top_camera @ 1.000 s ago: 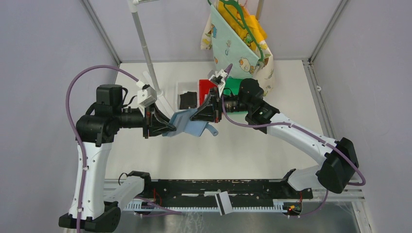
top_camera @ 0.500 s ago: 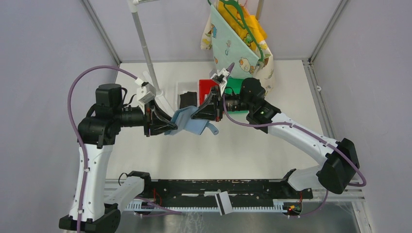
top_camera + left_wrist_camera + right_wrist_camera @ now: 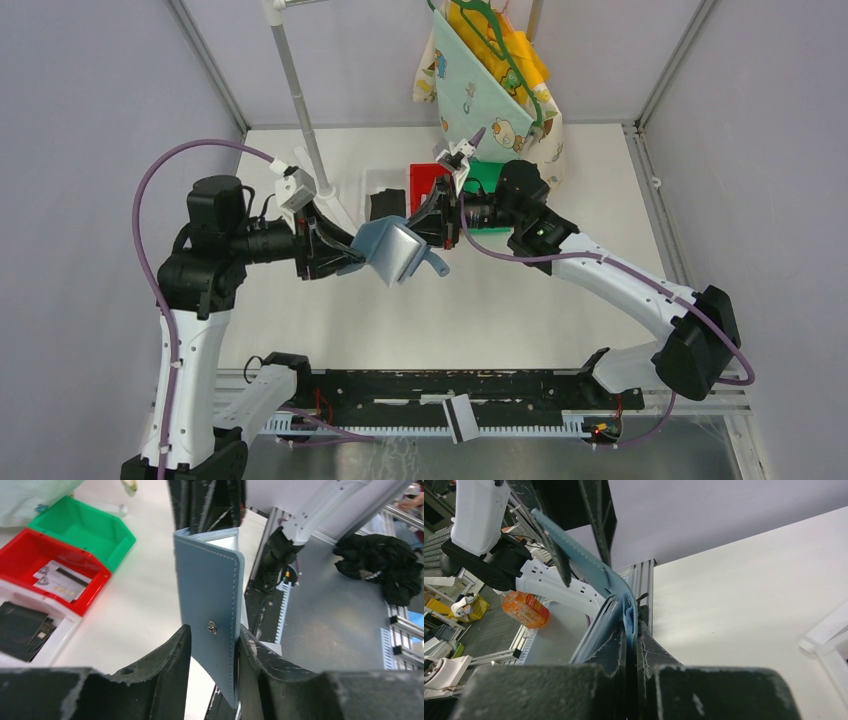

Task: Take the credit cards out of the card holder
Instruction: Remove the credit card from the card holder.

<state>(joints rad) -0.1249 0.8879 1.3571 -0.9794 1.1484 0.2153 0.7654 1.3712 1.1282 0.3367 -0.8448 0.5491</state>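
The small teal-blue stitched fold-over card holder [image 3: 392,250] is hanging in the air above the middle of the white tabletop [image 3: 500,300]. The right tool [image 3: 631,630] is clamping together on its folded edge from 2 o'clock. The left tool [image 3: 212,640] is sitting at 9 o'clock, its fingers standing apart with the snap-studded flap between them. Two pale, thin rectangular credit cards [image 3: 57,582], one dark-striped, are lying in the red plastic bin [image 3: 92,591] at 1 o'clock of the holder.
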